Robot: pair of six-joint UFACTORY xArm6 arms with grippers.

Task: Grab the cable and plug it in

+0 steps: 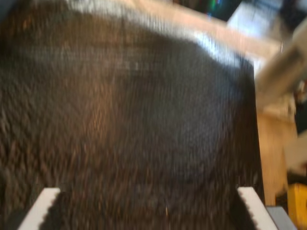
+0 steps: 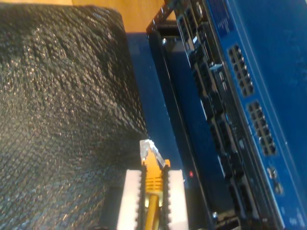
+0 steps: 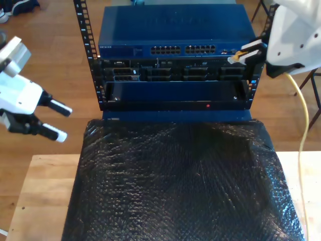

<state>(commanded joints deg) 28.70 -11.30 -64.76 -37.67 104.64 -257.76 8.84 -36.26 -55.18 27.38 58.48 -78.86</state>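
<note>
- My second gripper (image 2: 152, 191) is clamped on the cable (image 2: 153, 179), clear plug (image 2: 147, 148) forward.
- Grab done; plug hovers by the blue network switch (image 3: 170, 35), not yet inserted.
- My first gripper (image 3: 56, 120) hangs agape, idle, over the black mat (image 3: 175, 186).

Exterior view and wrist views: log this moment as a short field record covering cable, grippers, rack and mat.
cable: pale yellow cable, clear plug at its tip, not yet plugged in
second gripper: my second gripper shut on the cable just behind the plug, at the exterior view's upper right, near the rack
first gripper: my first gripper open, holding nothing, at the exterior view's left
rack: blue switch on top, port rows facing the mat
mat: black mat on a wooden table
</note>
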